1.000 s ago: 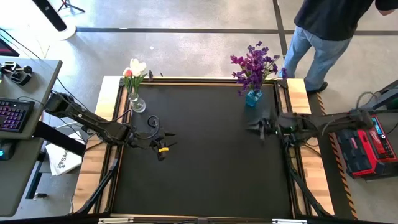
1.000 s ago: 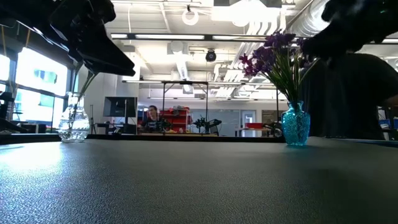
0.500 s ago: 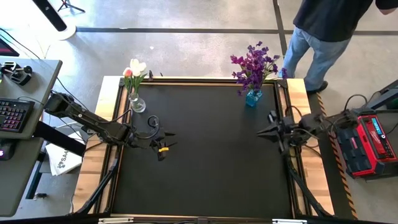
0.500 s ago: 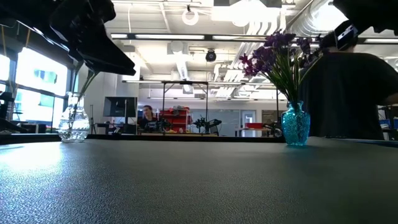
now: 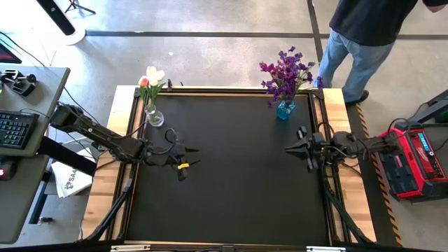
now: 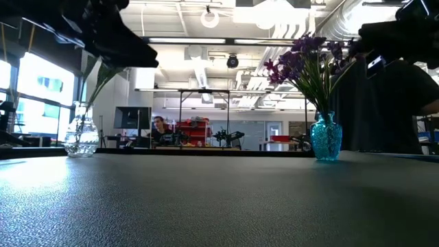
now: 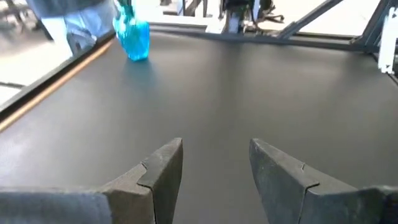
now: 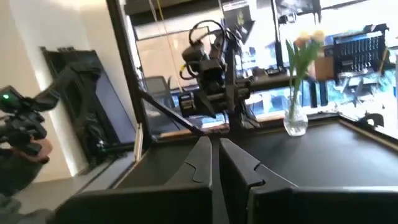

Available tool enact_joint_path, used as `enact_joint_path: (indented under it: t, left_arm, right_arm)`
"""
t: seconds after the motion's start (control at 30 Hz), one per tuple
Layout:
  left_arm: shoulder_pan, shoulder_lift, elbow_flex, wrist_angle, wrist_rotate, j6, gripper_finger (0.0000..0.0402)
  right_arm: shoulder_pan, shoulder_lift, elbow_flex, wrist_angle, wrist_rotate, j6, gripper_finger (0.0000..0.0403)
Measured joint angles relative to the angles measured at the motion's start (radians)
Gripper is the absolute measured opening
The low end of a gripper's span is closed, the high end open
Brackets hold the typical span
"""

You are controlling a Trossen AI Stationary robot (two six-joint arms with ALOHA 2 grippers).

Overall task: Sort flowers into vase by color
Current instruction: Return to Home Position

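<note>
Only the letters "SAA" can be read, on a white sheet beside the table.

Looks forward past the left claw, with two dark fingers held apart and only bare dark bench in the gap. Far across, just beside the wooden edge strip, a blue vase standing upright, top cut off by the frame. Behind it, blurred blue jeans of a person. Along the far rim, slanted metal frame rails.
</note>
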Motion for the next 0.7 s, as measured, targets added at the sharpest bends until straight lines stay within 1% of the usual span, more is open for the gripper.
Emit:
enact_joint_path:
  t: [0.17,0.23,0.33,0.5,0.57,0.7]
  left_arm:
    - [0.033,0.000,0.000,0.055,0.012,0.045,0.0172]
    - [0.056,0.000,0.000,0.095,0.057,0.079,0.0172]
    - [0.106,-0.002,0.000,0.156,0.134,0.134,0.0172]
    - [0.191,-0.077,0.000,0.128,0.214,0.185,0.0172]
    - [0.212,-0.137,0.000,0.084,0.217,0.218,0.0172]
    - [0.257,-0.260,0.000,-0.034,0.218,0.258,0.0172]
  right_arm:
    - [-0.050,0.008,-0.003,0.059,-0.036,-0.063,0.0000]
    - [-0.080,0.007,-0.003,0.085,-0.045,-0.104,0.0000]
    - [-0.134,0.008,-0.003,0.060,-0.054,-0.121,0.0000]
    - [-0.179,0.007,-0.003,0.011,-0.135,-0.098,0.0000]
    - [-0.181,0.007,-0.003,-0.020,-0.118,-0.108,0.0000]
    - [-0.181,0.008,-0.003,-0.124,-0.004,-0.227,0.0000]
